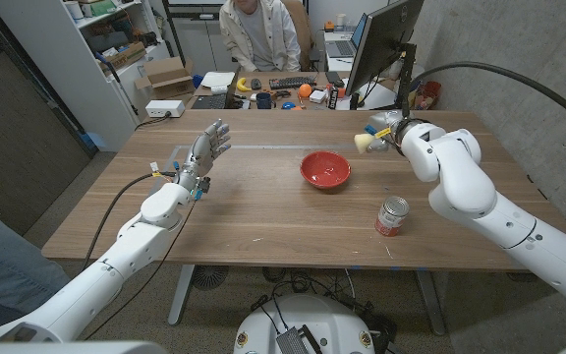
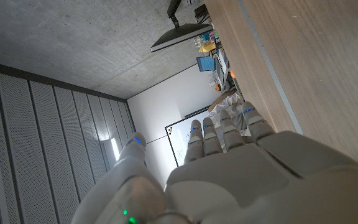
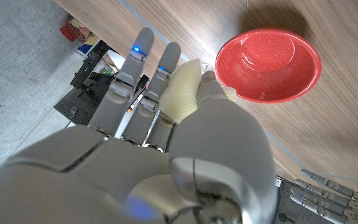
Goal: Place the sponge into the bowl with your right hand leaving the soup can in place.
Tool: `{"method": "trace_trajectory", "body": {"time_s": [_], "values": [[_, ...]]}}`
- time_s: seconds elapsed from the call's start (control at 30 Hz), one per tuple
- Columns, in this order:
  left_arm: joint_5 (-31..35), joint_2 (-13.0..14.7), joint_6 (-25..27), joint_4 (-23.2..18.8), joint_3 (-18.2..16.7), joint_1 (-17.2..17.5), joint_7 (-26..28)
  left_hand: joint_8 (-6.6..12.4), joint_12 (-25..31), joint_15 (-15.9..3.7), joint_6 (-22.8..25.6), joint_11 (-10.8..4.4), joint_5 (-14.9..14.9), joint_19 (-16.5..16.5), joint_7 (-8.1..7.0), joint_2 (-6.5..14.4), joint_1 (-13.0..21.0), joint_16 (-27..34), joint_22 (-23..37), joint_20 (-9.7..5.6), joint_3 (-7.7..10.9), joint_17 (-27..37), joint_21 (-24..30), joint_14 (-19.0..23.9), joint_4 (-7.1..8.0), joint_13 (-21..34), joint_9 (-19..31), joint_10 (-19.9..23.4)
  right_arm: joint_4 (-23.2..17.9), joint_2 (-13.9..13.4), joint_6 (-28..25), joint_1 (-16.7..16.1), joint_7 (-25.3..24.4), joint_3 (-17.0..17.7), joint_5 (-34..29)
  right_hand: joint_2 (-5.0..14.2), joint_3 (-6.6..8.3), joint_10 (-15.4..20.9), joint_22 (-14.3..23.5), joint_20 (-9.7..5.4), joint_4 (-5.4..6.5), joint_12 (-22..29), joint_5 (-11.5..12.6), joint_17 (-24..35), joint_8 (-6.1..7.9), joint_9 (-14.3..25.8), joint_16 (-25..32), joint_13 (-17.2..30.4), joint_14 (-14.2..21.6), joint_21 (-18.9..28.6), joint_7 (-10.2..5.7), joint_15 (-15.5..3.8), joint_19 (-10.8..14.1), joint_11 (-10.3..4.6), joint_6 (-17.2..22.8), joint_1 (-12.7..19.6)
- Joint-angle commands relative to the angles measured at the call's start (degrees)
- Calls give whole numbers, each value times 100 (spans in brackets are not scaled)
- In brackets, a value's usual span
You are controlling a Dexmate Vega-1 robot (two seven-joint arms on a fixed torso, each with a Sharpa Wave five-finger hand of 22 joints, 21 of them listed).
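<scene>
Sponge [image 3: 182, 90], pale yellow and soft-looking, is held in the right hand [image 1: 386, 133], pinched between the thumb and the fingers [image 3: 120, 87]; the grasp looks secure in the right wrist view, with part of the sponge showing past the fingers. The hand is raised above the wooden table [image 1: 263, 211], over its far right area.

Nearest that hand, on its inner side toward the table's middle, stands the red round bowl [image 1: 324, 168]. It is empty and upright. In the right wrist view the bowl lies just beyond the held sponge, so the hand appears close to it but not yet over its opening.

Nearer the robot than the hand, and apart from the bowl, stands the small soup can with red label [image 1: 392, 216], upright, beside the right forearm. It is not touching the arm in the head view.

Far across the table, the left hand [image 1: 207, 152] is raised with its fingers apart and grasps nothing.

Assessment: the step in hand is the carry to the bowl. It would be done well by moving the hand sideways toward the table's middle until the sponge sits over the bowl's centre, lowering only slightly, then letting go. The forearm should stay high and away from the can, which is the main risk. Releasing too early could land the sponge on the rim.
</scene>
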Motion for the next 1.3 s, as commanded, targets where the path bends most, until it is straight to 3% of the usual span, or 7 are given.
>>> {"method": "trace_trajectory", "body": {"time_s": [0.03,0.97,1.3], "values": [[7,-27,-82,-40,-34,15,38,-2,25,24,17,6,7,-30,23,61,7,44,19,-1,26,30,2,47,-28,17,27,47,85,278,312,44,-201,-74,41,79,64,125,33,-28,6,17,-14,11,36,5,-13,22,80,6,-402,-280,38,-78,485,88],[79,-3,-32,-37,-35,-7,85,0,31,17,27,16,6,-49,24,67,22,40,19,-14,31,27,-2,38,-56,16,27,67,682,777,731,582,-312,-556,57,68,96,164,33,-41,-1,8,-17,49,19,-2,-28,61,232,16,-386,-278,65,-75,493,113],[98,-73,-35,41,23,-89,73,2,27,21,30,20,5,-56,28,68,33,39,19,-12,34,25,-3,38,-71,16,27,59,1072,949,812,809,-444,-787,56,64,99,174,33,-62,8,1,-19,58,15,-4,-36,67,286,38,-397,-284,119,-76,498,105]]}}
